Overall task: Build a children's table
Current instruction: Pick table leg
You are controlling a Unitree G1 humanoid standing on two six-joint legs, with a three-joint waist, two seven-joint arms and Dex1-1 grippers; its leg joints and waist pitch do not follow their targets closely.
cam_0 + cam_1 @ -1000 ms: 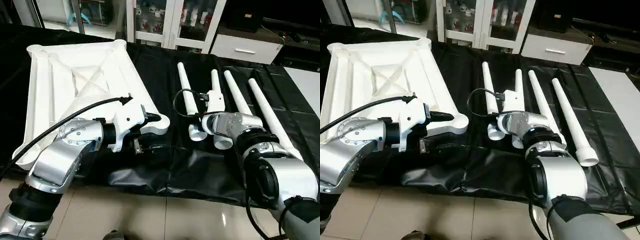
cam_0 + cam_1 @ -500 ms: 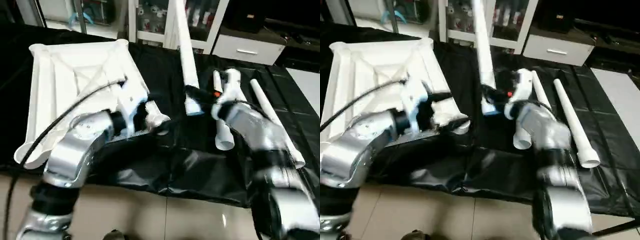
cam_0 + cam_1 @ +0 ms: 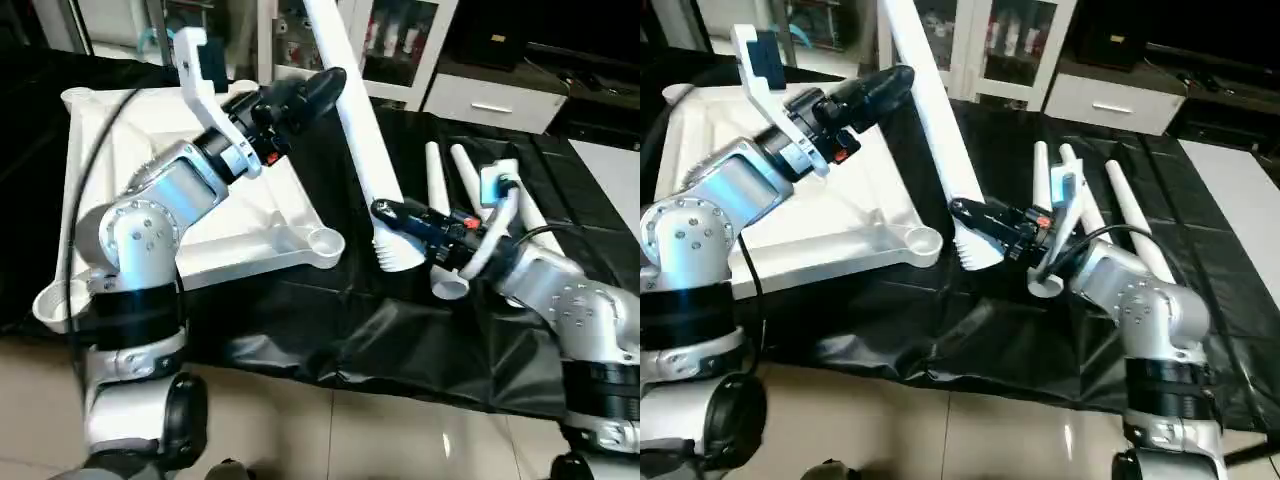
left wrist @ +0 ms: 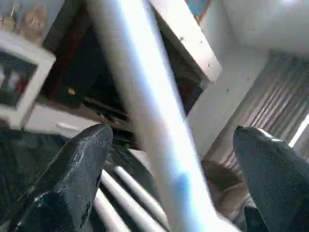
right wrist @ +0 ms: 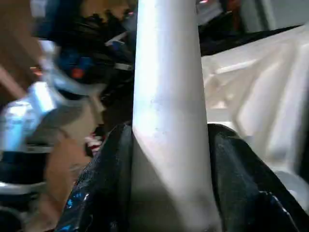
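1. We see the black sheet (image 3: pixel 330 340) ending at the near floor edge, with bare sheet between the top (image 3: pixel 150 190) and the lying legs (image 3: pixel 470 180).
2. A cabinet (image 3: pixel 400 50) stands behind.
3. Our right gripper (image 3: pixel 405 222) clamps the raised leg (image 3: pixel 360 140) near its wide end, close by the top's corner socket (image 3: pixel 325 243).
4. Our left gripper (image 4: pixel 169 159) stands wide, its fingers on either side of the leg higher up.

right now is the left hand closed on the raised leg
No: in the left wrist view the left hand stands wide open, its fingers apart from the leg running between them; the right hand grips its wide end.
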